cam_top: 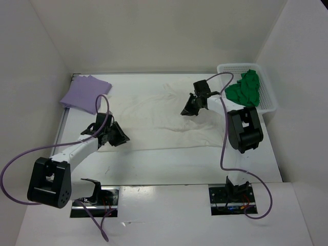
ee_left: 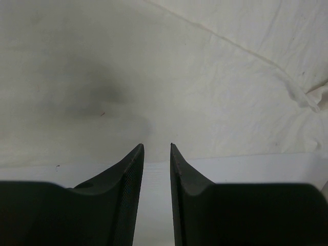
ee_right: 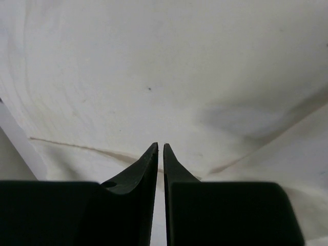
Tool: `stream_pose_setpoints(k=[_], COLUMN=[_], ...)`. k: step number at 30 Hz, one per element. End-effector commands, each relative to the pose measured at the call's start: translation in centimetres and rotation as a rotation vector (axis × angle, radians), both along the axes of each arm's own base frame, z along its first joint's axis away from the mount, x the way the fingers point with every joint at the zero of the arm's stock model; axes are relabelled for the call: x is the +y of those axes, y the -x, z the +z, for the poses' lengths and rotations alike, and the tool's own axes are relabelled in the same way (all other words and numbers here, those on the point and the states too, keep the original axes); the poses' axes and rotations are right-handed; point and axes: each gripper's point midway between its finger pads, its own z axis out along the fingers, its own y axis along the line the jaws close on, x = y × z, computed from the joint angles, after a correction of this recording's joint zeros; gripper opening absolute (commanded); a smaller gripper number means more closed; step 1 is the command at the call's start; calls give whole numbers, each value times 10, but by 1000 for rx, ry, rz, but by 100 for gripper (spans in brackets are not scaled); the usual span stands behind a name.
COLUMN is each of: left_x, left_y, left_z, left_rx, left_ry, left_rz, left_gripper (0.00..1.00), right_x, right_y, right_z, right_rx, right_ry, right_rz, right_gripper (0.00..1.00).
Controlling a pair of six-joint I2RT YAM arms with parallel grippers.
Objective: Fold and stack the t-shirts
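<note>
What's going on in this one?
Both arms are working on the cream shirt, which is spread flat mid-table. The left gripper is at its near left edge, jaws slightly apart. The right gripper is over its far right part, jaws nearly closed. The lavender shirt lies folded far left, and the green shirt is crumpled in the basket.

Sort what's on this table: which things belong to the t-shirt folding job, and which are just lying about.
Job: lavender t-shirt, cream t-shirt, green t-shirt.
Lying about: white mesh basket, which holds the green one.
</note>
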Motion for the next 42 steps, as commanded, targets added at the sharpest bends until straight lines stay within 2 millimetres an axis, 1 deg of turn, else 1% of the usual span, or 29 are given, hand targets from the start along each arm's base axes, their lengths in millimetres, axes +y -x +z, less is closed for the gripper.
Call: stream_pose_setpoints(k=[1,2,3,4,5,6,7,8,9,10,12,13,14,15,16,18,19,21,22,23,24,25,27,29,30,31,34,40,42], left_x=[0,0,0,-1,-1,-1,-1,-2,-2,-2,-2,-3,-3,-3,-3,-5,-5,-7,-7,-8,-8,-8,-10,-10,-10,-11,-11,-10,-9], left_y=[-17,-17,-17,-19,-19,-19,-19,-18,-18,-18,-18,-17,-17,-17,-17,-18,-18,-19,-19,-18,-17,-19,-18,-18,-18,-18,-18,-13,-14], left_z=[23,23,23,26,24,24,21,22,19,19,19,19,19,19,19,18,18,17,17,17,14,15,13,13,13,13,16,14,17], left_rx=[-76,-76,-76,-85,-77,-76,-68,-66,-57,-60,-60,-59,-59,-59,-61,-60,-60,-59,-59,-60,-50,-59,-49,-49,-49,-47,-58,-56,-67], left_ry=[2,2,2,4,2,2,0,7,6,1,1,8,8,8,3,10,10,18,18,20,19,20,26,26,26,33,35,34,29], left_rz=[0,0,0,0,0,0,0,-5,-5,-12,-12,-18,-18,-18,-25,-31,-31,-37,-38,-50,-50,-50,-56,-56,-56,-61,-62,-62,-56], left_gripper=[35,35,35,35,35,35,35,35,35,35,35,35,35,35,35,35,35,35,35,35,35,36,36,36,36,36,36,36,36], right_x=[19,22,18,13,4,-1,-6,-14,-22,-29,-41,-46,-50,-52,-58,-57,-60,-55,-51,-49,-45,-44,-38,-37,-35,-33,-29,-31,-31], right_y=[-8,-3,-5,-2,2,5,8,18,18,27,34,42,49,53,67,84,101,112,126,129,126,129,123,119,113,112,101,99,97], right_z=[22,21,21,17,20,22,24,28,32,37,44,43,53,55,45,43,27,17,6,2,1,-3,-9,-14,-10,-15,-10,-29,-28], right_rx=[-56,-43,-46,-27,-38,-44,-56,-50,-63,-67,-85,-75,-84,-89,-52,-24,23,42,78,91,69,77,78,75,65,75,38,75,66], right_ry=[-16,-12,13,40,81,98,122,143,184,200,241,256,260,258,273,243,244,199,168,150,129,116,95,94,90,85,77,106,103], right_rz=[55,64,58,45,33,21,16,5,-7,-18,-48,-53,-69,-70,-80,-81,-66,-64,-48,-51,-45,-49,-47,-48,-48,-43,-36,-31,-32], right_gripper=[13,13,16,18,21,32,38,41,42,42,46,46,46,46,46,40,35,31,31,31,31,34,41,43,43,43,43,43,39])
